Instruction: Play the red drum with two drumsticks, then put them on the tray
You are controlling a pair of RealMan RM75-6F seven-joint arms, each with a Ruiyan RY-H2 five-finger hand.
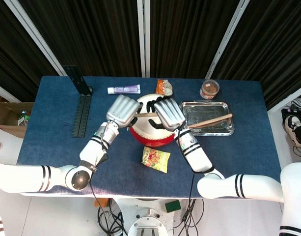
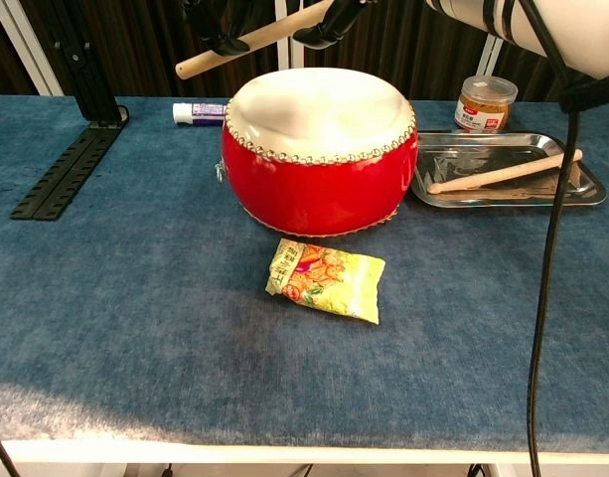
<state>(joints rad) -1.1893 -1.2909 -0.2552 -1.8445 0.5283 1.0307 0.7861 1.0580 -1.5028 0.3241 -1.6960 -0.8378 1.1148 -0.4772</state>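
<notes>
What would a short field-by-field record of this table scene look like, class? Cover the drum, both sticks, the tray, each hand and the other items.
drum: red drum, white skin up, at table centre
held stick: drumstick raised above the drum, tilted
left hand: left hand grips that stick
right hand: right hand over the drum by the same stick; grip unclear
tray: metal tray right of the drum
second stick: drumstick lying on the tray, one end over its rim
other items: snack packet in front of the drum; jar behind the tray; tube behind the drum
</notes>
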